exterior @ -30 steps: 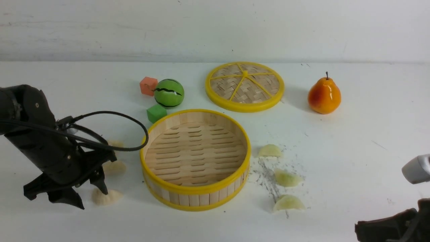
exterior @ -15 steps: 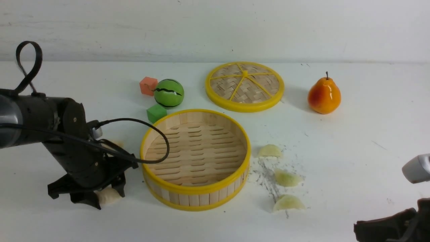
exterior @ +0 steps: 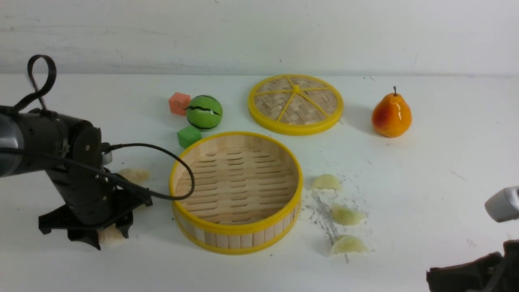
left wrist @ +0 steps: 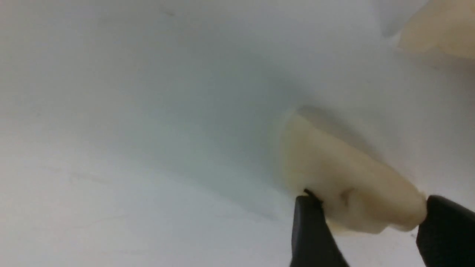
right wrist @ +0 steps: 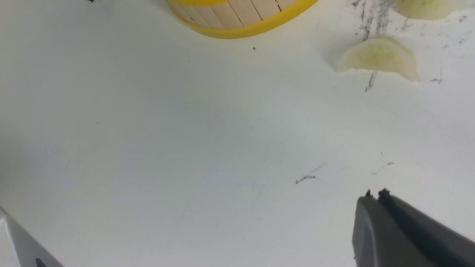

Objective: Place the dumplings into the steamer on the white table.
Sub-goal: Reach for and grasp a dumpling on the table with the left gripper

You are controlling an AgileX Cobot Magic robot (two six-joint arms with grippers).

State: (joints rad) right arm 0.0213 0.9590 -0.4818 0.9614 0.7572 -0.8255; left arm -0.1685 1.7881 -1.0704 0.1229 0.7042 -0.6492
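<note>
The steamer (exterior: 237, 229) stands in the middle of the white table (exterior: 425, 162) with nothing in it. My left gripper (exterior: 110, 240) is down at the table to its left. Its black fingers (left wrist: 311, 226) press both ends of a cream-white dumpling (left wrist: 334, 174) that lies on the table. A second cream dumpling (exterior: 134, 174) lies just beyond the arm. Three yellowish-green dumplings (exterior: 325, 182), (exterior: 346, 215), (exterior: 348, 244) lie right of the steamer. My right gripper (right wrist: 374, 193) is shut and holds nothing, raised at the front right corner.
The woven yellow-rimmed lid (exterior: 295, 104) lies behind the steamer. A pear (exterior: 391, 115) stands at the back right. A green ball (exterior: 204, 112), an orange cube (exterior: 179, 103) and a green cube (exterior: 188, 136) sit behind the steamer's left side. Grey scuffs mark the table near the green dumplings.
My left arm swung over the nearest cream dumpling and came down, and its fingers closed in onto the dumpling's ends. The right arm stayed still.
</note>
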